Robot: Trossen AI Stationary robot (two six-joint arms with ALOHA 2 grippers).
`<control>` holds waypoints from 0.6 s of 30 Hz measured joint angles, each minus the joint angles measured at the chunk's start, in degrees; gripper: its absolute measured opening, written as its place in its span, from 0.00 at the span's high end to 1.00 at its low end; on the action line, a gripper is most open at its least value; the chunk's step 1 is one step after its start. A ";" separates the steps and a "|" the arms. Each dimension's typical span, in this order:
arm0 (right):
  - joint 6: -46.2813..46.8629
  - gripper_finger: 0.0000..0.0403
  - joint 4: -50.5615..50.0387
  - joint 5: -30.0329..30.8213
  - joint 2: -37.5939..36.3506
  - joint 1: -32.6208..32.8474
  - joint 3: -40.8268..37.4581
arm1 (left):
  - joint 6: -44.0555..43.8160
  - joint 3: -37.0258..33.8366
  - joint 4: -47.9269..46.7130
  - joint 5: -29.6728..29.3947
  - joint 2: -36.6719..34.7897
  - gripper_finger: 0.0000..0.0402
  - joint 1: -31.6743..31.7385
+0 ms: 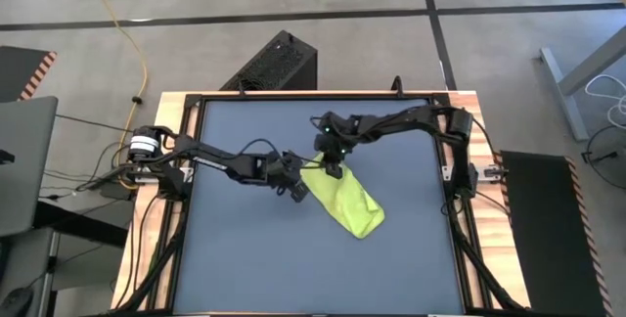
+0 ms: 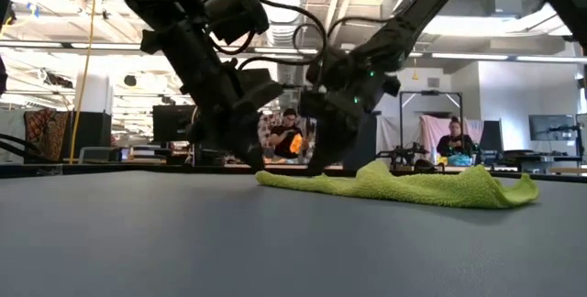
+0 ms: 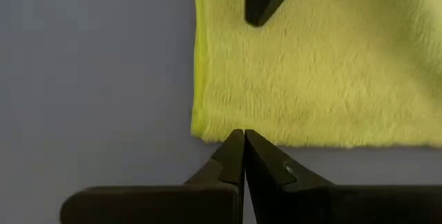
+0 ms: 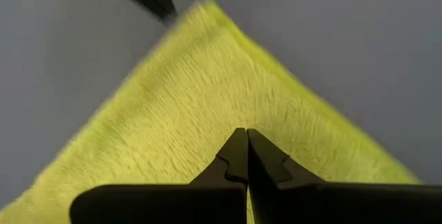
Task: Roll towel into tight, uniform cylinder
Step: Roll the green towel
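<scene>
Towel (image 1: 349,203), lime, lain flattened and loosely folded near centre of dark mat (image 1: 254,268) on tabletop (image 1: 168,102). Left end effector (image 1: 298,188), clenched with nothing between its fingers, tips held a little above mat just at towel's near edge beside one corner. Right end effector (image 1: 334,169), fingers likewise pressed together, lowered onto towel's top surface near that same corner; whether cloth pinched between them, cannot tell. Two people (image 2: 290,137) seated in room beyond.

The towel (image 1: 348,203) is small, soft and bright lime green. It lies folded and flat, aslant, near the middle of the mat.
</scene>
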 joint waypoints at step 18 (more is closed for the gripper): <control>17.20 0.96 1.37 11.77 -16.10 -14.35 -8.07 | 2.05 -0.02 5.18 -2.20 -0.02 1.00 -0.09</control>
